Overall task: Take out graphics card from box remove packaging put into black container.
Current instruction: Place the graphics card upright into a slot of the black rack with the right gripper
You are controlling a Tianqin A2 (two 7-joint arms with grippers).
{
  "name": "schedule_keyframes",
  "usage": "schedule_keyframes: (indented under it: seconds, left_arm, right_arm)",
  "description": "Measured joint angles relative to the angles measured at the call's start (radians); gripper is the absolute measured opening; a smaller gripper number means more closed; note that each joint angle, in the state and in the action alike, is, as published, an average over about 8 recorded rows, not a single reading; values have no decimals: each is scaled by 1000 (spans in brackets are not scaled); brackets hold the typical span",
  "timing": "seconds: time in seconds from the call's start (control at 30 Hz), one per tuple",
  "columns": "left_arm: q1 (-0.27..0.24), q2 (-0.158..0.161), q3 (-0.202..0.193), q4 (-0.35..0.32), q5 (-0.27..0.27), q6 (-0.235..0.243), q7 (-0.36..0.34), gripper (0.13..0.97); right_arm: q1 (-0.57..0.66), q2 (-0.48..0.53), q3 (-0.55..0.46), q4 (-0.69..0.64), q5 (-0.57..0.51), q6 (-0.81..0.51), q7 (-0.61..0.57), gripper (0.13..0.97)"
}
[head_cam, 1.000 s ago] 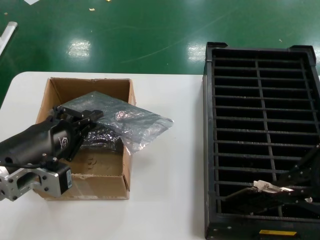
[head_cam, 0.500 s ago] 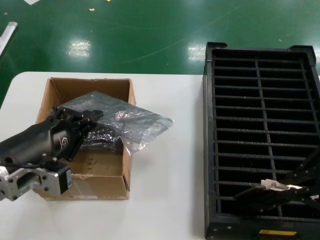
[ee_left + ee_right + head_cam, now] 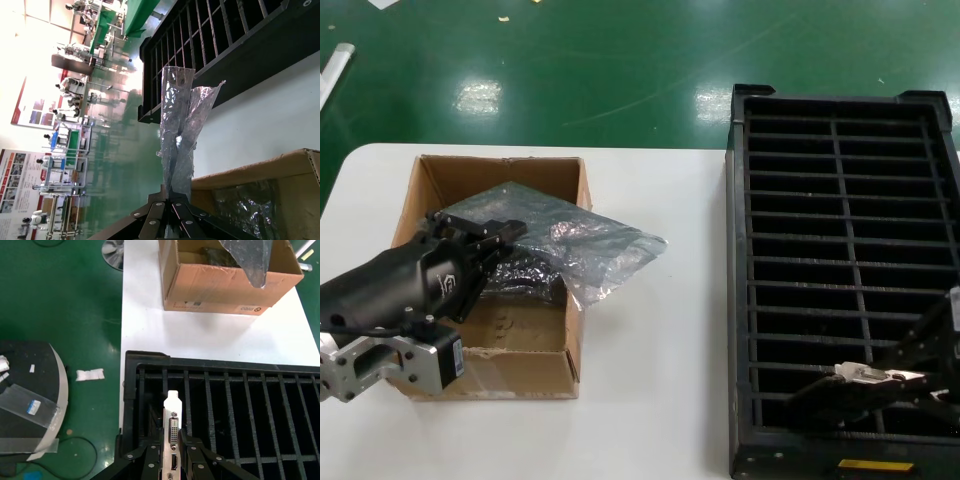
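The right gripper [image 3: 172,452] is clamped on the card [image 3: 172,432], its fingers [image 3: 150,460] pressing either side of the silver bracket with the white port facing outward. In the head view this gripper [image 3: 910,378] hangs over the near end of the crate [image 3: 740,300], and the card [image 3: 860,373] sticks out from its fingertips toward the table side, lying above the ribbed slots in the crate's nearest rows. Whether the card's lower edge already sits inside a slot cannot be told.

The left gripper [image 3: 490,240] is over the box [image 3: 520,370] on the white table [image 3: 650,400], clenched on the bag [image 3: 585,245]. From the fingertips the crinkled bag spreads away toward the crate, draping over the box's wall nearest the crate and hanging a little past it. In the left wrist view the bag [image 3: 177,135] rises straight out from between the pinching fingers [image 3: 187,215] as a twisted, glossy strip, with the box's rim [image 3: 280,165] just beside the gripper and the crate [image 3: 210,60] farther off beyond the table.

More grey plastic lies in the box under the left gripper.
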Motion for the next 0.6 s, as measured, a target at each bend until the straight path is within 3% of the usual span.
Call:
schedule_keyframes:
  seconds: [0.6]
  left_arm:
    - [0, 0, 0, 0, 0, 0, 0, 138]
  right_arm:
    - [7, -66, -40, -48, -55, 4, -62, 185]
